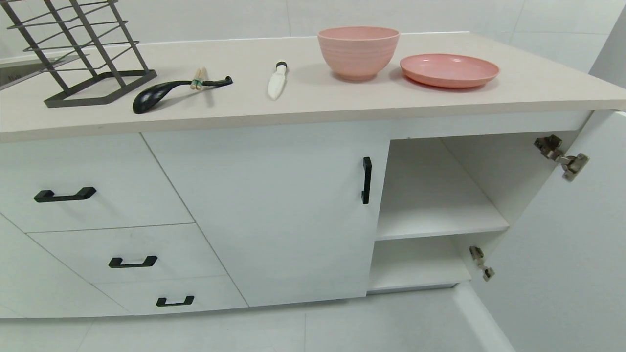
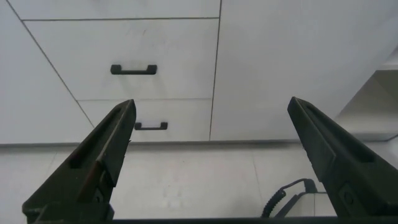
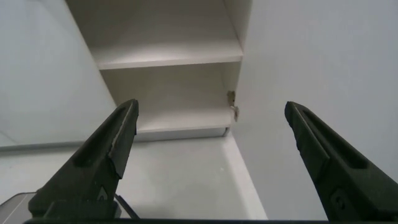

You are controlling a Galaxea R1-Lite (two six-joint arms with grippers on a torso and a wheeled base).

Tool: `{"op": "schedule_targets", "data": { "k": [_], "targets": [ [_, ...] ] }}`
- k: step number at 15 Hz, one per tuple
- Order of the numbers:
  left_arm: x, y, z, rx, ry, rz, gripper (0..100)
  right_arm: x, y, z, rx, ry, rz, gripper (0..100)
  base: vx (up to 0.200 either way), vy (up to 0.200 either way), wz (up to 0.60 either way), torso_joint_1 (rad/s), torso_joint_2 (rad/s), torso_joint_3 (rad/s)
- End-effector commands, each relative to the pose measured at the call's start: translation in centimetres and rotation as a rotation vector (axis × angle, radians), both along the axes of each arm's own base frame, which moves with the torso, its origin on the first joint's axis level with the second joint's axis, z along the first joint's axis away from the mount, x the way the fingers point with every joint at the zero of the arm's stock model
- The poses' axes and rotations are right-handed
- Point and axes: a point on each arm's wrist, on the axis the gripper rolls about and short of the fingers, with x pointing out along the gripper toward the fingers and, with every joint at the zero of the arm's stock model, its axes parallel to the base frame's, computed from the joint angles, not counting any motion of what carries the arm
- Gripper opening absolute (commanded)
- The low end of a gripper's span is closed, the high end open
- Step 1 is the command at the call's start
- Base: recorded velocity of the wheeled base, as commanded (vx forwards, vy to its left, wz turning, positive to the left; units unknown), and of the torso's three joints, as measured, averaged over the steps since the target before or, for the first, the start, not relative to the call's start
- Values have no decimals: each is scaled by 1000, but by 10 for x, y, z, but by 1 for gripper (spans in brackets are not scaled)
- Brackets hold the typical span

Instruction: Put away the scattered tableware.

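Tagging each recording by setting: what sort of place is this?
Most likely a kitchen, possibly a mock-up: a pale countertop holding a pink bowl, a pink plate and a black spoon beside a wire rack, above white drawers and an open cupboard with shelves.

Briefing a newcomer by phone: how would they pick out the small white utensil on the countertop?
Look along the beige countertop. Between the black spoon and the pink bowl lies the white utensil, touching neither. It alone is white, with a black band near its far end.
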Motion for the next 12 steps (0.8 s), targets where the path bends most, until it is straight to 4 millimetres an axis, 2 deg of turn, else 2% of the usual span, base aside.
{"op": "schedule_targets", "data": {
  "k": [1,3,8,12],
  "targets": [
    [0,0,0,-8,-1,0,100,0,0,0,-1,-2,2,100,0,0,0,0,0,0],
    [0,0,0,-15,-1,2,100,0,0,0,-1,-2,4,100,0,0,0,0,0,0],
    [0,0,0,-3,1,2,100,0,0,0,-1,-2,2,100,200,0,0,0,-1,3],
    [0,0,0,-1,1,2,100,0,0,0,-4,-2,-4,100,0,0,0,0,0,0]
  ]
}}
